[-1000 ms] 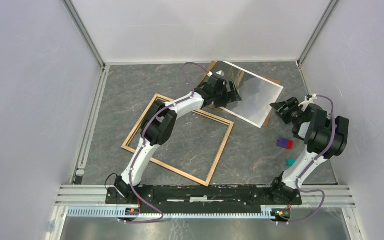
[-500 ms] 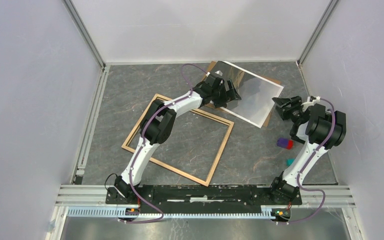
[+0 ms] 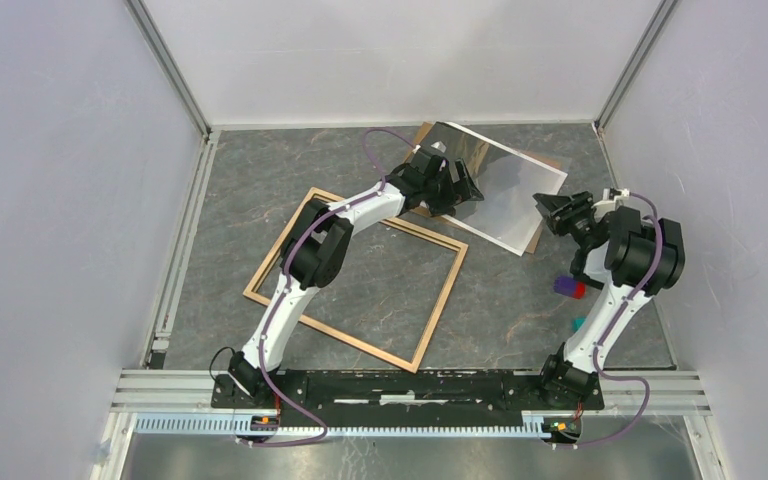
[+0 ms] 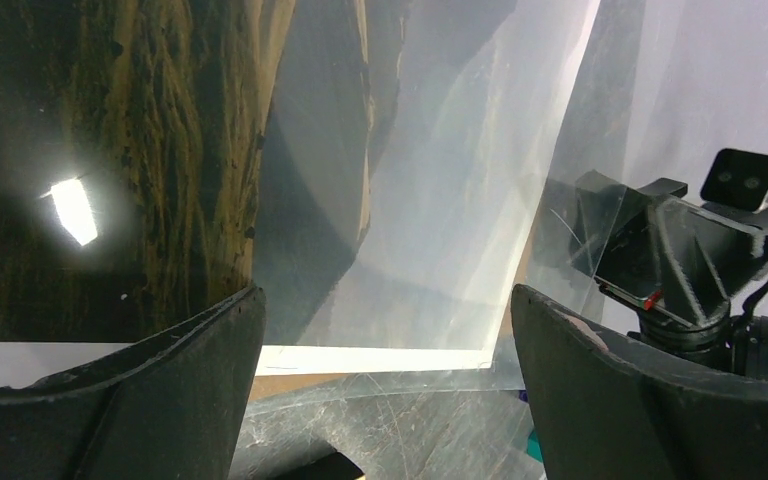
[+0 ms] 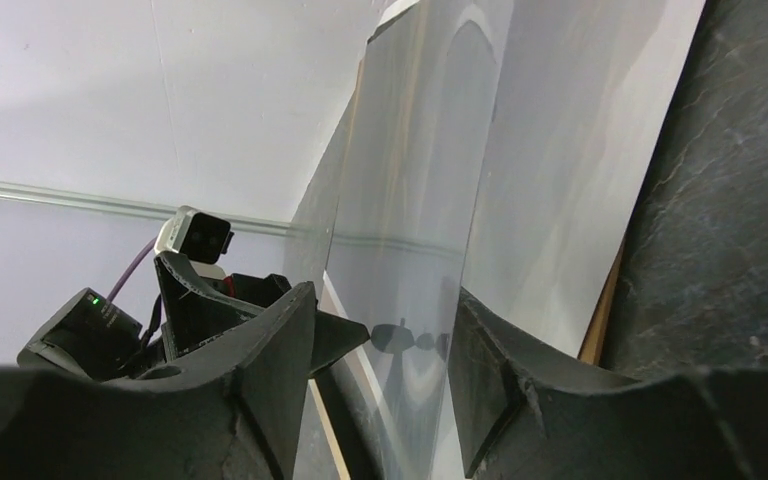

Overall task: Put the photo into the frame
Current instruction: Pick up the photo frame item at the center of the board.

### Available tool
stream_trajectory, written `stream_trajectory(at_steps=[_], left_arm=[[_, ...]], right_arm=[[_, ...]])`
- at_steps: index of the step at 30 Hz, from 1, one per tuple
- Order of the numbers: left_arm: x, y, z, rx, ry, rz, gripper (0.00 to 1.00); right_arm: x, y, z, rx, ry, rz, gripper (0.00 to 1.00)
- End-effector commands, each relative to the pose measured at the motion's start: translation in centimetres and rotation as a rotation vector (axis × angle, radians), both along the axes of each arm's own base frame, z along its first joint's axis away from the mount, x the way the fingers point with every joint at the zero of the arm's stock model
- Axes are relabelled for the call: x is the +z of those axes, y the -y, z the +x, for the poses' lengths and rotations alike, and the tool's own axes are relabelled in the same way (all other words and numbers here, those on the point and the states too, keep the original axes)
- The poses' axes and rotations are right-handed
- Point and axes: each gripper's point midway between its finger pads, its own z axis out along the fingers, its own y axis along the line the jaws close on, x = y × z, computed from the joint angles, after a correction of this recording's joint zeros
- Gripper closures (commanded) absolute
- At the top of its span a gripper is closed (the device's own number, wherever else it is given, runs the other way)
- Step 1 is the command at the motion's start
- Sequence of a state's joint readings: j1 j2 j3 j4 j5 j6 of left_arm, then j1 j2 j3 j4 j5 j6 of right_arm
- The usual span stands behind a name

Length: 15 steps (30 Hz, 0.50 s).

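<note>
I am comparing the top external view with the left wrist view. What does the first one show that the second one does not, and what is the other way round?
Only the top external view shows the whole thin tan wooden picture frame, which lies flat on the grey table with nothing inside it. Only the left wrist view shows the bright spot of glare on the dark brown hillside of the print. Both views show the large glossy photo print and the right gripper, open, close to the print's edge.

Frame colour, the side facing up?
Light tan wood on the frame, clearest in the top external view.
</note>
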State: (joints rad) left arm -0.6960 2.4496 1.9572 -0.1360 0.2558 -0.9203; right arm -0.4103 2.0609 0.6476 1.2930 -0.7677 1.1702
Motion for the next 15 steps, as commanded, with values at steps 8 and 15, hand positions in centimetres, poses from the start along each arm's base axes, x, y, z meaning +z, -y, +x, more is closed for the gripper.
stream_trajectory(at_steps=[8,15], left_arm=[[1.1,0.2,-1.1,-0.058,-0.055,-0.027,0.01],[13.2,-3.5,-1.8,-0.085,0.090,-0.029,0.00]], right_arm=[[-1.3,-1.0,0.4,0.057,-0.068,-0.164,0.70],[0.1,0.2,-0.2,0.004,-0.187,-0.251,1.00]])
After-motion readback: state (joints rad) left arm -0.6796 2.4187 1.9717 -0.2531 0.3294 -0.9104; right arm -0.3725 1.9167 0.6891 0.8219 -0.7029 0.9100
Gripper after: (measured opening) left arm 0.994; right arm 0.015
